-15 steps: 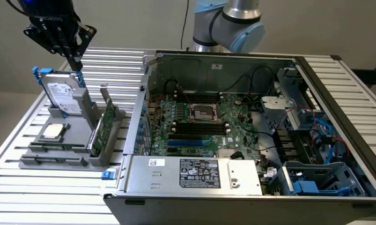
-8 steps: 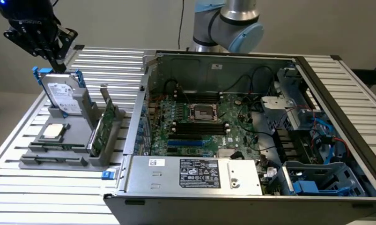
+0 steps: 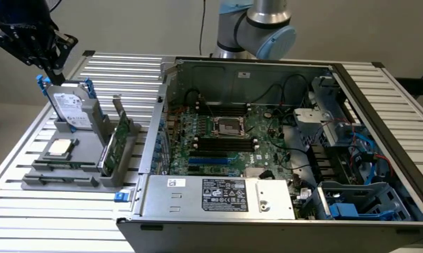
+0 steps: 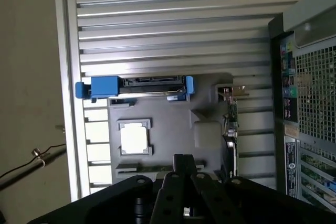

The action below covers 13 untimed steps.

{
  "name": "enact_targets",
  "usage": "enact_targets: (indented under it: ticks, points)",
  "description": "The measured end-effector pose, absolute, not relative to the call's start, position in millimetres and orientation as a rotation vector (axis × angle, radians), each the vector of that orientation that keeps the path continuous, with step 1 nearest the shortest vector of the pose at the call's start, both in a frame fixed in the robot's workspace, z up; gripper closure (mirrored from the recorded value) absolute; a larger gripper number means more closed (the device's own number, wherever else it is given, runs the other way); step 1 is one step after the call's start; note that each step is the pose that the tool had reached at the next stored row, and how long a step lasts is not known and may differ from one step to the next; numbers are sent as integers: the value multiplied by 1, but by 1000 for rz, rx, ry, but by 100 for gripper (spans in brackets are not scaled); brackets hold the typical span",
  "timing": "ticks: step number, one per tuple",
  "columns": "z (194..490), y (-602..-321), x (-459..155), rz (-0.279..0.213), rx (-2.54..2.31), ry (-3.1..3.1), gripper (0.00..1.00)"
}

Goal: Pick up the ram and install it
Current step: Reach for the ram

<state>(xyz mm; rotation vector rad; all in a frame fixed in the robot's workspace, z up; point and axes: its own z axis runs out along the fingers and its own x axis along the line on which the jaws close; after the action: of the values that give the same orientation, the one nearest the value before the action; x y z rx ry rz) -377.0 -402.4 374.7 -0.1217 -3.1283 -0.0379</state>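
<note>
High at the exterior view's left: the claw [image 3: 58,79], tips pressed together on nothing, just above the upright hard drive [image 3: 69,108] in the gray holder [image 3: 57,182]. From the wrist, only partly in frame, the claw [image 4: 184,161] over that holder. Just past its tip, in a slot beside the processor chip [image 4: 134,139]: the ram [image 4: 142,168], a thin dark strip, untouched, hard to make out, partly covered. Beside it, on edge, a green card [image 3: 116,142]. At the exterior view's right, the open computer case [image 3: 239,74]; memory slots [image 3: 225,143] too dark to judge.
</note>
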Motion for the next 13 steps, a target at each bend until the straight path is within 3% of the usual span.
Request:
enact_targets:
  ticks: [4, 13]
  points:
    - [374, -403, -378, -8, -109, -3114, 89]
    - [373, -420, -385, -6, -101, -3107, 89]
